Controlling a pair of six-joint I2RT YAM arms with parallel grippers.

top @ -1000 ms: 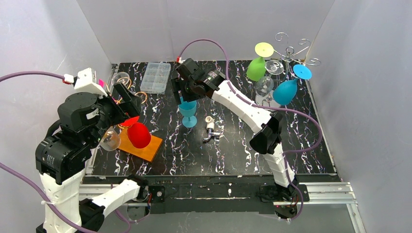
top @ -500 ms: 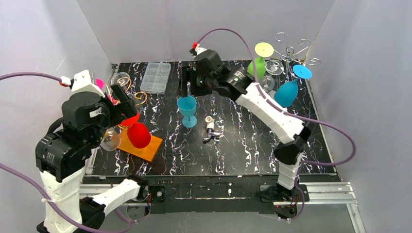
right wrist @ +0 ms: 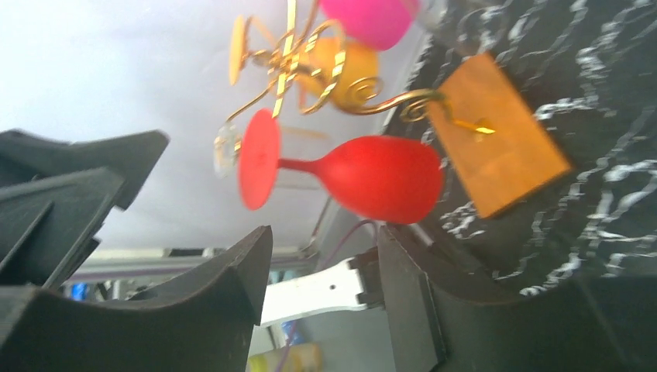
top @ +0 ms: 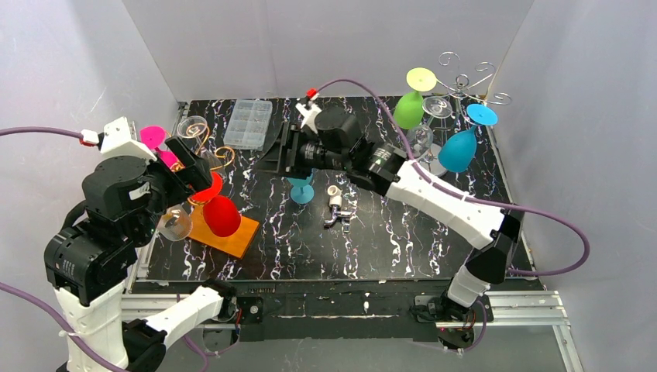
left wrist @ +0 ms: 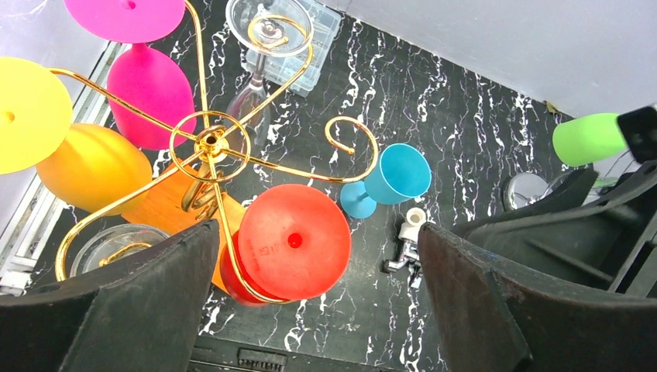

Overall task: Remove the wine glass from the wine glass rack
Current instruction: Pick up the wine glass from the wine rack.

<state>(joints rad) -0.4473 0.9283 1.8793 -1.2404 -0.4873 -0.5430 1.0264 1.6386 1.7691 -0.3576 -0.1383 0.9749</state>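
a robotics lab test cell: plain white panels [top: 325, 39] box in a black marbled tabletop [top: 387, 240] at nine, twelve and three o'clock. the left arm [top: 108, 232] and right arm [top: 434, 201] are bolted to an aluminium rail [top: 519, 301] at six o'clock, trailing purple cables [top: 42, 129].

Red wine glass [left wrist: 290, 240] on gold rack [left wrist: 209, 143]
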